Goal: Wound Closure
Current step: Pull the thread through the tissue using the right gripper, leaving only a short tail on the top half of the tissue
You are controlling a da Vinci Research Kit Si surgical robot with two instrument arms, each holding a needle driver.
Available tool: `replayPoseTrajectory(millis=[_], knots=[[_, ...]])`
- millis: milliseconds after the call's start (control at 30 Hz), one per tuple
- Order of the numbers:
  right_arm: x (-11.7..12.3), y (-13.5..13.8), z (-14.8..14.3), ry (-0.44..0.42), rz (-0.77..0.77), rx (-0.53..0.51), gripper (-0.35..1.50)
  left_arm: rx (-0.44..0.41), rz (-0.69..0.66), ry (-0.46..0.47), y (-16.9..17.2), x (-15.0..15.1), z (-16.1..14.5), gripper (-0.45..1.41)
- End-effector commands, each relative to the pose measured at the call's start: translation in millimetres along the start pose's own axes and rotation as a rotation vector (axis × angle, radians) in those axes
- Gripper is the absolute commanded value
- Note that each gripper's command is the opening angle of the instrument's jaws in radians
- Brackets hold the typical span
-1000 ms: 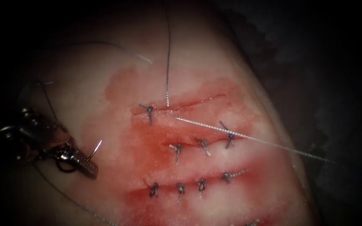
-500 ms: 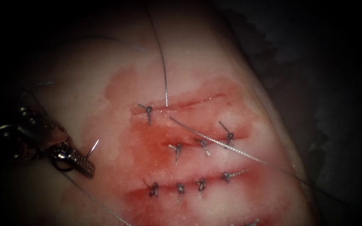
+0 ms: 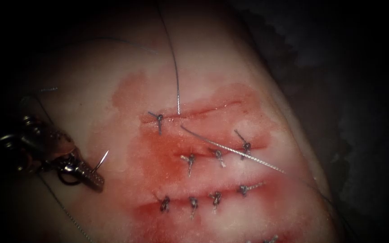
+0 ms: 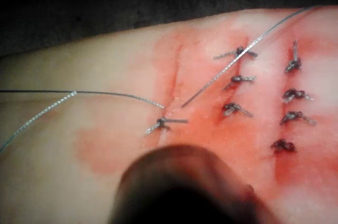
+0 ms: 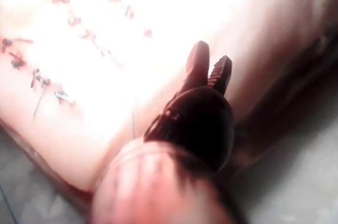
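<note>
The left arm's silver toothed claw (image 3: 88, 173) sits well off to the left of the cuts, pressed together on the thin curved steel needle (image 3: 100, 162) near its back end, so the pointed end sticks up free in the air, clear of the pale pink pork-belly tissue (image 3: 91, 112). My guess is it's parked out there so the point stays off the surface (makes sense with that much loose thread around). The thin grey braided thread (image 3: 176, 76) enters at the top open cut (image 3: 199, 110), just right of its one dark knotted stitch (image 3: 159, 118), and another strand (image 3: 230, 150) lies slanting across the red fluid (image 3: 158, 153) toward the right. The right arm's dark claw (image 5: 208, 71) hovers beyond the tissue's edge, slightly spread, holding nothing.
</note>
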Motion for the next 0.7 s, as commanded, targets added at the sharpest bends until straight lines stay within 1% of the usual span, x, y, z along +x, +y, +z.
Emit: replayPoseTrajectory(millis=[33, 67, 100, 167, 200, 233, 267, 300, 333, 367, 433, 467, 500, 533, 567, 600, 633, 667, 700], knots=[[-0.3, 2.7, 4.1, 0.028, -0.018, -0.054, 0.64, -0.001, 0.003, -0.003, 0.4, -0.8, 0.3, -0.20], [-0.1, 5.0, 8.2, 0.100, -0.016, -0.101, 0.83, -0.002, 0.002, -0.003, 0.4, -0.8, 0.4, -0.20], [0.0, 6.3, 10.8, 0.132, 0.011, -0.123, 0.83, -0.002, 0.002, -0.003, 0.4, -0.8, 0.4, -0.20], [0.1, 7.7, 14.3, 0.181, 0.036, -0.152, 0.83, -0.002, 0.002, -0.003, 0.4, -0.8, 0.4, -0.20], [0.1, 7.7, 14.3, 0.181, 0.036, -0.152, 0.83, -0.002, 0.002, -0.003, 0.4, -0.8, 0.4, -0.20], [0.2, 8.5, 17.8, 0.259, 0.068, -0.151, 0.81, -0.002, 0.002, -0.003, 0.4, -0.8, 0.4, -0.18], [0.3, 8.7, 19.1, 0.294, 0.078, -0.141, 0.79, -0.002, 0.002, -0.003, 0.4, -0.8, 0.4, -0.18], [0.3, 8.7, 19.1, 0.294, 0.078, -0.141, 0.79, -0.002, 0.002, -0.003, 0.4, -0.8, 0.4, -0.18], [0.4, 8.7, 20.3, 0.323, 0.087, -0.126, 0.78, -0.002, 0.002, -0.003, 0.4, -0.8, 0.4, -0.18], [0.6, 8.3, 22.9, 0.384, 0.090, -0.094, 0.78, -0.002, 0.002, -0.003, 0.4, -0.8, 0.4, -0.18], [0.9, 7.6, 25.1, 0.428, 0.086, -0.066, 0.78, -0.002, 0.002, -0.004, 0.4, -0.8, 0.5, -0.18], [1.2, 6.7, 26.5, 0.457, 0.070, -0.048, 0.78, -0.003, 0.002, -0.004, 0.4, -0.7, 0.5, -0.18], [1.2, 6.7, 26.5, 0.457, 0.070, -0.048, 0.78, -0.003, 0.002, -0.004, 0.4, -0.7, 0.5, -0.18], [1.3, 6.0, 27.2, 0.474, 0.049, -0.044, 0.78, -0.006, 0.002, -0.007, 0.4, -0.7, 0.6, -0.18], [1.3, 4.9, 27.9, 0.517, 0.019, -0.031, 0.76, -0.007, 0.003, -0.007, 0.5, -0.6, 0.7, -0.16], [1.2, 4.4, 28.2, 0.540, 0.013, -0.020, 0.73, -0.007, 0.003, -0.007, 0.5, -0.6, 0.8, -0.15], [1.2, 4.4, 28.2, 0.540, 0.013, -0.020, 0.73, -0.007, 0.003, -0.007, 0.5, -0.6, 0.8, -0.15], [1.5, 2.9, 28.6, 0.599, 0.018, 0.028, 0.56, -0.006, 0.003, -0.005, 0.6, -0.6, 0.8, -0.15], [1.7, 2.5, 28.8, 0.618, 0.007, 0.044, 0.47, -0.006, 0.003, -0.005, 0.6, -0.6, 0.8, -0.15]])
